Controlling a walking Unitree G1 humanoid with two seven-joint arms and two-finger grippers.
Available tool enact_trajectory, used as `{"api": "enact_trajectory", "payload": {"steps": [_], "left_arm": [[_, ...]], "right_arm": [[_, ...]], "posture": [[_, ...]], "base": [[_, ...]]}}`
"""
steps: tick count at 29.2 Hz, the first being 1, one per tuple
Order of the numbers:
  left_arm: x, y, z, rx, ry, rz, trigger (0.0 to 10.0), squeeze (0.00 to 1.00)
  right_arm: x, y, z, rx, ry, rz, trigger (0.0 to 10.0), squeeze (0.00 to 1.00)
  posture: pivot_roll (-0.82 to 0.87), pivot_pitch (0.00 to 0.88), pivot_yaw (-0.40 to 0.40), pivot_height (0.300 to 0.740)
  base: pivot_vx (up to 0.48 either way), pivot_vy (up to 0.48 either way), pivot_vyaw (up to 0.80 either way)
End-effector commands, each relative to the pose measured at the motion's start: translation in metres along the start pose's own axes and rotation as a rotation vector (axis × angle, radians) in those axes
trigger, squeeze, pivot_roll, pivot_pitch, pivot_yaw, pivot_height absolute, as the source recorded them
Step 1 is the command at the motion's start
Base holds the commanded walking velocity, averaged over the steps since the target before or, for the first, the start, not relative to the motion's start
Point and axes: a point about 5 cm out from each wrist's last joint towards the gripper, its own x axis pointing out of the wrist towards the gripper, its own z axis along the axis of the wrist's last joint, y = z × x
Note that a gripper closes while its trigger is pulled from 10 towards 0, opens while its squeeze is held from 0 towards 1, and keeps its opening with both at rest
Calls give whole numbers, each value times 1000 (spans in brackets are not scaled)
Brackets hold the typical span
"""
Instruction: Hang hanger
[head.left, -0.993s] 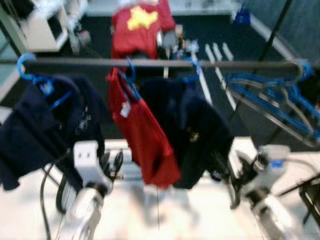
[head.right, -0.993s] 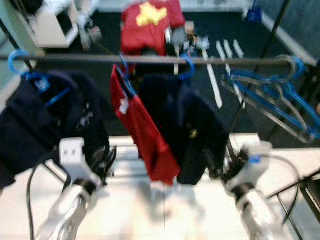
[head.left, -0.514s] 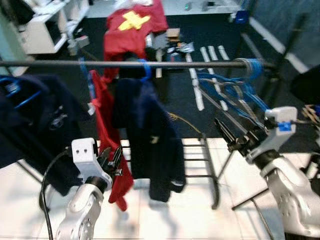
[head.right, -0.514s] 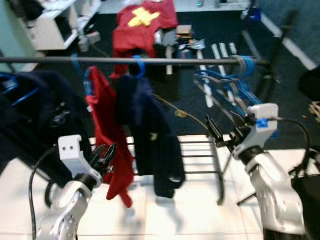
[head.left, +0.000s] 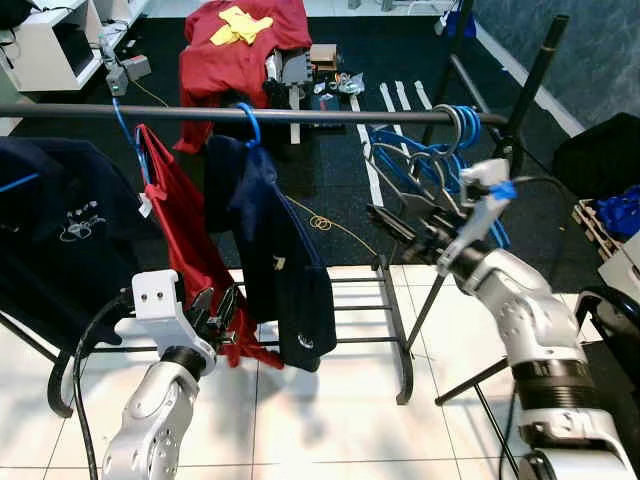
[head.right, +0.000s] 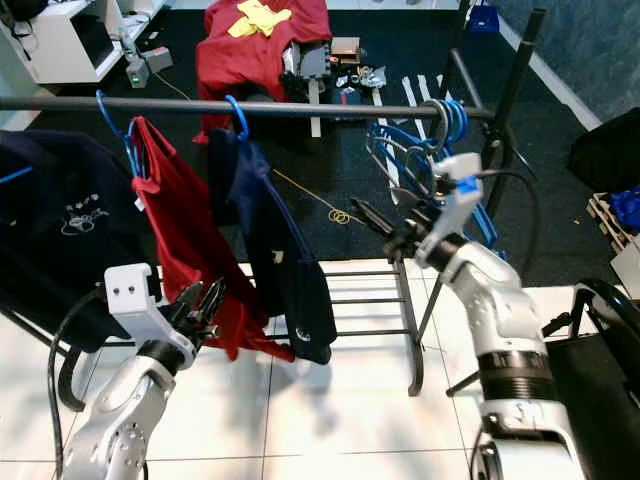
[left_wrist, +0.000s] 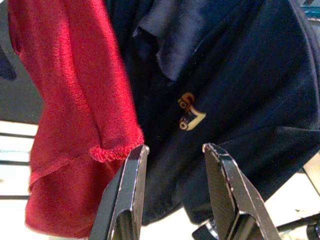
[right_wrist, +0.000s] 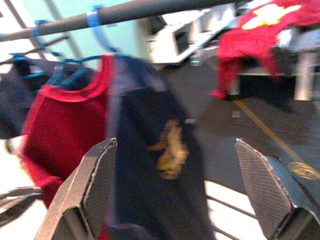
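On the rail (head.left: 300, 113) the navy shirt's blue hanger (head.left: 247, 122) already hangs beside the red shirt (head.left: 185, 235), so the task looks done, right gripper (head.right: 372, 222) and left gripper (head.right: 203, 303) both spread empty below it.

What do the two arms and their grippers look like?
Both arms are silver and rounded. The left arm ends in a white block with two small holes, and a black cable loops beside it. The right arm has a ribbed black ring and a white wrist block with a blue mark. The left gripper and right gripper have long black jaws with a woven texture.
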Motion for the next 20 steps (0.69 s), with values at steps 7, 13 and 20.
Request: {"api": "enact_trajectory", "payload": {"steps": [7, 13, 20], "left_arm": [[-5, 4, -4, 1, 30, 5, 10000, 0], [-7, 3, -4, 0, 25, -1, 10000, 0], [-8, 2, -3, 0, 22, -4, 10000, 0]], "right_arm": [[24, 11, -8, -8, 9, 65, 10000, 0], [34, 13, 6, -25, -54, 56, 10000, 0], [37, 17, 11, -36, -78, 62, 10000, 0]], "posture": [[29, 169, 4, 740], [33, 176, -1, 740], [34, 181, -2, 740]], "base": [[0, 274, 0], [0, 0, 0], [0, 0, 0]]}}
